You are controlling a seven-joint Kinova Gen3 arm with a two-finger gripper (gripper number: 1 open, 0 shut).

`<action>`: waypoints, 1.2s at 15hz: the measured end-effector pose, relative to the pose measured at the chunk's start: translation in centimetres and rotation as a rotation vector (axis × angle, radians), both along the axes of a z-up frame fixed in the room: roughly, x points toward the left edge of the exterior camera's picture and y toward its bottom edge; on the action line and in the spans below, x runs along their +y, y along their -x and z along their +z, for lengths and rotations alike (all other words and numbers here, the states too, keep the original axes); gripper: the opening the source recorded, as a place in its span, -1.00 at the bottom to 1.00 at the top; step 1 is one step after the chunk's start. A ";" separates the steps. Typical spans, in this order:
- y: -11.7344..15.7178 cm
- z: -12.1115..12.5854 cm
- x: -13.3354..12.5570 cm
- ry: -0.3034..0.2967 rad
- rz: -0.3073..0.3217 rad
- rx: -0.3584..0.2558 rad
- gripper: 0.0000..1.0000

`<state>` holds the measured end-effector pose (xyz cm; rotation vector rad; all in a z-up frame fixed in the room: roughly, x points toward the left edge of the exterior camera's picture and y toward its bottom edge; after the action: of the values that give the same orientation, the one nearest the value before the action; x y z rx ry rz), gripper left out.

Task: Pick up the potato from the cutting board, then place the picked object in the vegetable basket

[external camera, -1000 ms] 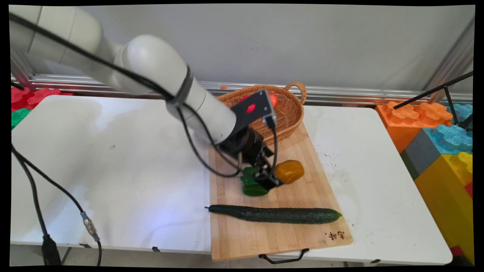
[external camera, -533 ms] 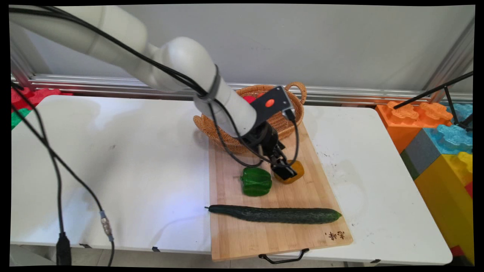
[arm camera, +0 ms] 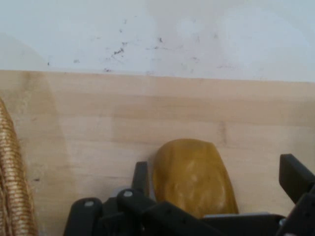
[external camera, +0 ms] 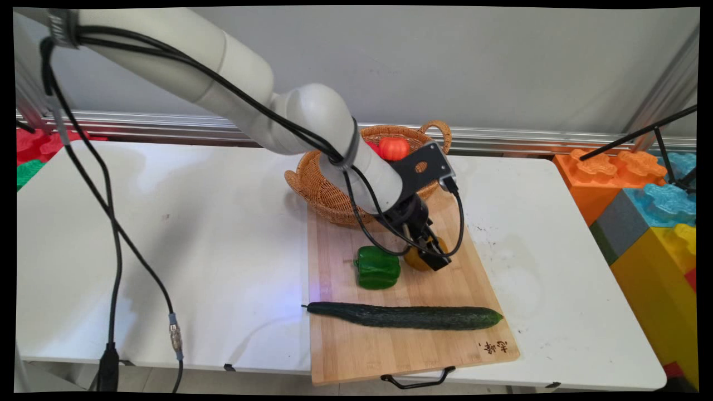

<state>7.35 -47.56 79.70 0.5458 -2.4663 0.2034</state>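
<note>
Yellow pepper [external camera: 416,258] sits right of centre on the cutting board [external camera: 356,345], between the 2 spread fingers of the claw [arm camera: 219,189], neither visibly pressing it. Green pepper [external camera: 377,268] lies just left, cucumber [external camera: 404,316] below. Since 0.5 s ago the claw has shifted right, uncovering a tomato [external camera: 394,148] in the basket [external camera: 317,189]

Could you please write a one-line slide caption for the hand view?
Open gripper straddling a yellow pepper on the wooden cutting board, wicker basket at the edge.
</note>
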 end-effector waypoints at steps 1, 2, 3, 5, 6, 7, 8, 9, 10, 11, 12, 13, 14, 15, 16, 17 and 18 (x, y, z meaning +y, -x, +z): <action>0.1 -0.3 0.0 0.002 0.005 -0.007 1.00; 0.3 -0.6 0.0 0.003 0.009 -0.012 1.00; 0.4 -1.0 0.0 0.003 0.015 -0.021 1.00; 0.5 -1.5 0.1 0.004 0.022 -0.033 1.00; 0.6 -1.9 0.1 0.006 0.028 -0.043 1.00; 0.6 -2.2 0.1 0.008 0.032 -0.049 1.00; 0.6 -2.4 0.2 0.008 0.034 -0.051 1.00; 0.7 -2.6 0.3 0.009 0.036 -0.053 1.00; 0.7 -2.7 0.3 0.012 0.038 -0.054 1.00; 0.8 -2.7 0.4 0.017 0.039 -0.054 1.00; 0.9 -2.8 0.4 0.022 0.039 -0.054 -1.00; 0.9 -2.8 0.5 0.026 0.039 -0.054 -1.00; 0.9 -2.8 0.6 0.028 0.037 -0.055 -1.00; 0.8 -2.8 0.8 0.028 0.035 -0.055 -1.00; 0.7 -2.7 0.9 0.027 0.034 -0.054 -1.00; 0.7 -2.4 1.0 0.026 0.030 -0.051 -1.00; 0.5 -2.0 1.2 0.024 0.027 -0.043 -1.00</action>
<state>6.88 -46.35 77.74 0.5704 -2.4956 0.2578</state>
